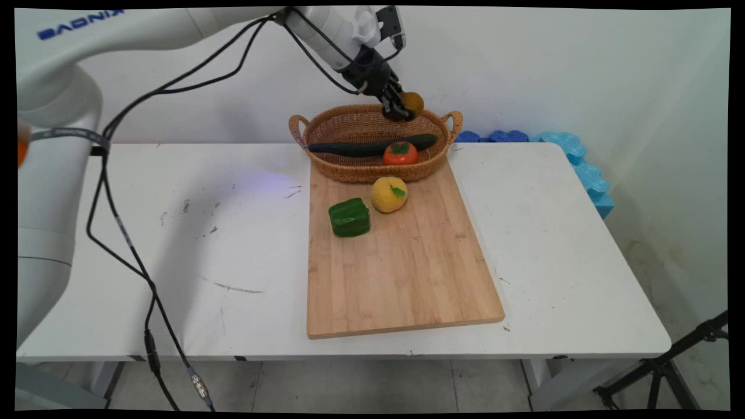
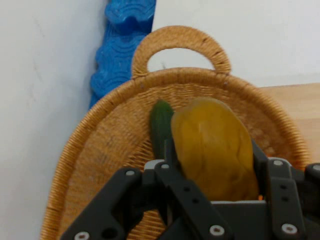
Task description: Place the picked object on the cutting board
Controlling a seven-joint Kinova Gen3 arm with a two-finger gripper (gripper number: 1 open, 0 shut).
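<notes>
My gripper (image 1: pixel 401 107) is shut on a yellow-orange mango-like fruit (image 1: pixel 412 102) and holds it above the right part of a wicker basket (image 1: pixel 349 169). In the hand view the fruit (image 2: pixel 212 147) sits between the two fingers, with the basket's wall (image 2: pixel 95 155) and its handle (image 2: pixel 180 42) below. A dark green cucumber (image 1: pixel 372 146) lies across the basket, and its tip (image 2: pixel 161 125) shows beside the fruit. A red persimmon-like fruit (image 1: pixel 400 153) also lies in the basket.
The basket stands at the far end of a wooden cutting board (image 1: pixel 401 273). On the board sit a green bell pepper (image 1: pixel 349 217) and a yellow peach (image 1: pixel 389 194). Blue foam pieces (image 1: pixel 573 154) lie past the table's far right edge, against the wall.
</notes>
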